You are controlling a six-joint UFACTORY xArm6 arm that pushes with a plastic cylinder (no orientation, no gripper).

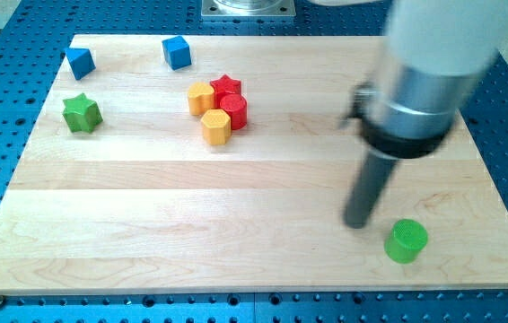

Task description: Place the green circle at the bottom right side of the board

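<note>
The green circle (pixel 406 240), a short green cylinder, stands on the wooden board (pixel 191 233) near the view's bottom right corner. My tip (pixel 357 223) rests on the board just to the left of the green circle, a small gap apart from it. The rod rises up and to the right into the large grey arm body.
A green star (pixel 82 113) sits at the left. Two blue blocks (pixel 80 62) (pixel 177 52) lie near the top left. A cluster at top centre holds a red star (pixel 225 87), a red cylinder (pixel 234 111) and two yellow blocks (pixel 200 98) (pixel 216 126).
</note>
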